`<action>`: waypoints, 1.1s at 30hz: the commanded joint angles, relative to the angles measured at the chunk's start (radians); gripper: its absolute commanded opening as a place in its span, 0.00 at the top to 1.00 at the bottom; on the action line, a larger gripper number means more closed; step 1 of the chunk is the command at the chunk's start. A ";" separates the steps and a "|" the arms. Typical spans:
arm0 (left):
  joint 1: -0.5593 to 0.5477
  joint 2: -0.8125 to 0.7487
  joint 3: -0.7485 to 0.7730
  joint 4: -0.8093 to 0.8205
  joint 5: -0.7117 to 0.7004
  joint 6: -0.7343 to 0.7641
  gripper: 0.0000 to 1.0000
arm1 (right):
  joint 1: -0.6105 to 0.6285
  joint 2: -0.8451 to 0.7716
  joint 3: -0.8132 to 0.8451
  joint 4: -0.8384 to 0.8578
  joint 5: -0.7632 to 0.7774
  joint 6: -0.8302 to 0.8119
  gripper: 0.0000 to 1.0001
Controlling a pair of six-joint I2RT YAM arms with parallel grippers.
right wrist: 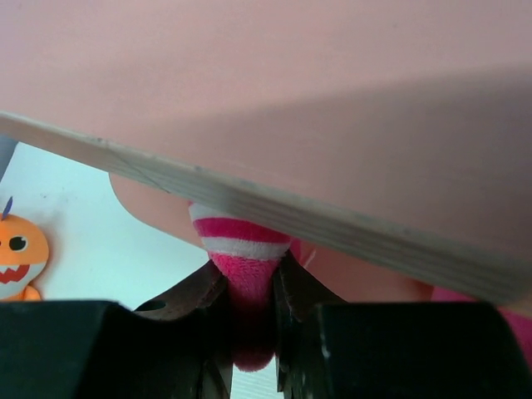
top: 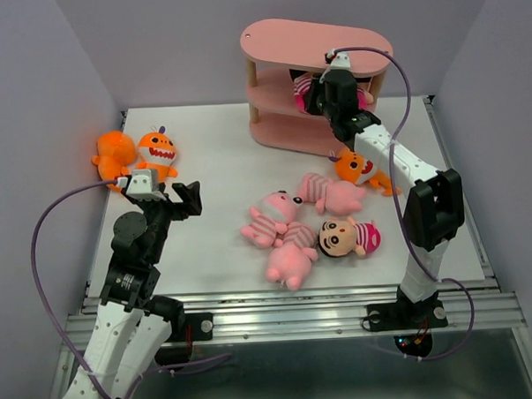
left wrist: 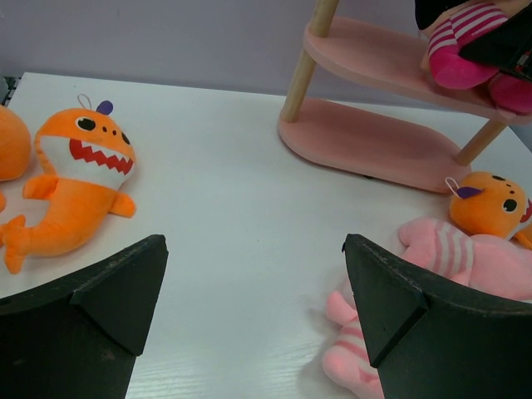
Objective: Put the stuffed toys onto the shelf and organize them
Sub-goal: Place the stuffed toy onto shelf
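Gripping doll on shelf — right hand

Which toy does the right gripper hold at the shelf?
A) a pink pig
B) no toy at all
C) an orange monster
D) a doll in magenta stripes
D: in the right wrist view the right gripper is shut on a magenta-and-white striped limb of the doll, just under a board of the shelf.

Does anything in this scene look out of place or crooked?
Nothing looks damaged. The doll on the middle tier of the shelf lies askew, one striped leg sticking out at the edge, pinched in the right gripper. The pink pigs lie heaped on the table, partly on one another.
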 commanded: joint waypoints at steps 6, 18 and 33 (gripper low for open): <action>0.002 0.001 -0.004 0.049 0.002 0.020 0.02 | -0.046 -0.003 -0.025 0.069 -0.019 0.051 0.72; 0.002 0.001 -0.004 0.048 0.002 0.020 0.02 | -0.046 -0.031 -0.046 0.069 -0.031 0.054 0.55; 0.002 -0.004 -0.004 0.048 0.003 0.020 0.02 | -0.046 -0.086 -0.089 0.072 -0.031 0.063 0.42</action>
